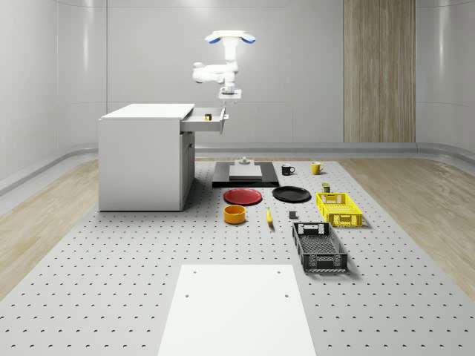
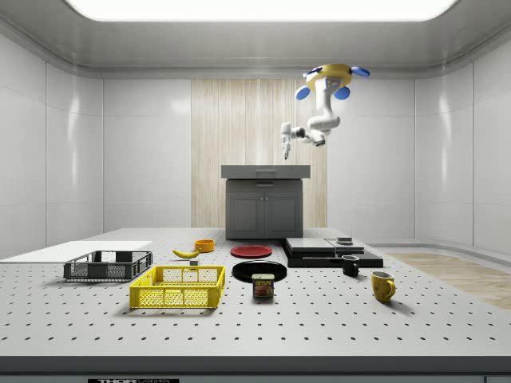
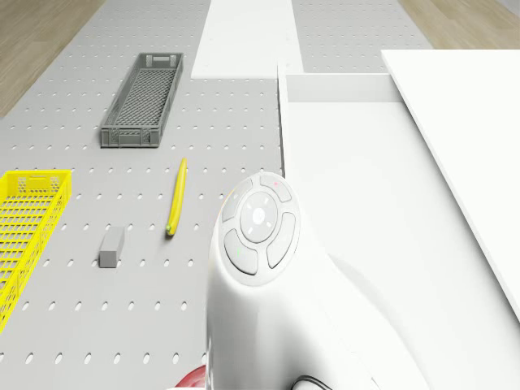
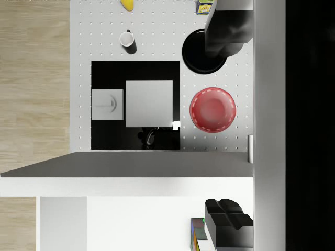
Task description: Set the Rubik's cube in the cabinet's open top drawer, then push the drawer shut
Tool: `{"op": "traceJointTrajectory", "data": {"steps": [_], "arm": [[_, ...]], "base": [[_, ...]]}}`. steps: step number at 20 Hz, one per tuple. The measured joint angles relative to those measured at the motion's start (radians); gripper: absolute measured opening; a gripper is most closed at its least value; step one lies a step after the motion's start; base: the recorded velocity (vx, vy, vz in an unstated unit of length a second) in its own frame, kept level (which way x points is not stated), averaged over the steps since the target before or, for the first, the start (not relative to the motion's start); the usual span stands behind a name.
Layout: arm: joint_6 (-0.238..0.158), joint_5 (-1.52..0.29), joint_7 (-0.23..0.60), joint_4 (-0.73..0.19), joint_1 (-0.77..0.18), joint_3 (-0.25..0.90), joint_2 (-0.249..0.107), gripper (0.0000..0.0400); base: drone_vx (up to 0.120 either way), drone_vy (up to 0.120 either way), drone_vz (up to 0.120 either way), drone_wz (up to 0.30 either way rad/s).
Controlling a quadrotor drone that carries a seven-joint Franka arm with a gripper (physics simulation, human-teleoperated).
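Hovering: the drone (image 1: 230, 37) hung in the air above the cabinet's (image 1: 145, 156) open drawer (image 1: 206, 119), well clear of the surface (image 1: 111, 252).
Arm: it (image 1: 215, 72) bent down from the drone, so that the claw (image 1: 230, 93) pointed down just over the drawer's front end.
Claw: its dark fingers (image 4: 227, 219) stood apart in the wrist view, one at each side, with nothing between them.
Cube: the cube (image 4: 198, 235) lay inside the drawer, just beside one finger; in the whole-scene view it (image 1: 208, 116) showed as a small dark thing on the drawer floor.
Drawer: it was pulled out from the cabinet's top, toward the whole-scene view's right.
Below the drawer: a black pad (image 1: 246, 176) with a grey block on it, a red plate (image 1: 243, 196) and a black plate (image 1: 291, 194) lay on the surface.
Farther off: a yellow basket (image 1: 338, 209), a grey basket (image 1: 319, 247), a banana (image 3: 176, 197), an orange bowl (image 1: 235, 214) and two mugs (image 1: 288, 170) stood well apart from the cabinet.
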Motion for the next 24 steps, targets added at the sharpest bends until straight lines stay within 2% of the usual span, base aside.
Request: {"op": "traceJointTrajectory", "data": {"steps": [6, 7, 8, 9, 10, 12, 13, 14, 15, 17, 19, 21, 24], "arm": [[-0.002, -0.001, 0.000, 0.000, 0.001, 0.000, 0.002, 0.0400], [-0.024, -0.017, 0.006, -0.002, -0.007, 0.010, -0.021, 0.0400], [-0.105, -0.060, 0.072, -0.020, -0.065, 0.035, -0.076, 0.0400], [-0.229, -0.079, 0.193, -0.017, -0.174, 0.054, -0.118, 0.0400], [-0.359, -0.072, 0.315, 0.007, -0.283, 0.059, -0.143, 0.0400], [-0.616, -0.037, 0.502, 0.084, -0.500, 0.027, -0.149, 0.0400], [-0.724, -0.011, 0.574, 0.130, -0.609, 0.001, -0.146, 0.0400], [-0.811, 0.017, 0.634, 0.177, -0.715, -0.027, -0.142, 0.0400], [-0.882, 0.046, 0.684, 0.222, -0.808, -0.054, -0.137, 0.0400], [-0.985, 0.103, 0.763, 0.305, -0.957, -0.101, -0.126, 0.0400], [-1.052, 0.150, 0.817, 0.371, -1.061, -0.136, -0.116, 0.0400], [-1.097, 0.186, 0.854, 0.421, -1.134, -0.162, -0.108, 0.0400], [-1.138, 0.222, 0.887, 0.472, -1.202, -0.188, -0.100, 0.0400]], "base": [[0.000, 0.120, 0.000, 0.000], [0.000, 0.120, 0.000, 0.000], [0.000, 0.120, 0.000, 0.000], [0.000, 0.120, 0.000, 0.000], [0.000, 0.120, 0.000, 0.000], [0.000, 0.120, -0.120, 0.000], [0.000, 0.120, -0.120, 0.000], [0.000, 0.120, -0.120, 0.000], [0.000, 0.040, -0.120, 0.000], [0.000, 0.000, -0.120, 0.000], [0.000, 0.000, -0.120, 0.000], [0.000, 0.000, -0.120, 0.000], [0.000, -0.107, -0.120, 0.000]]}}
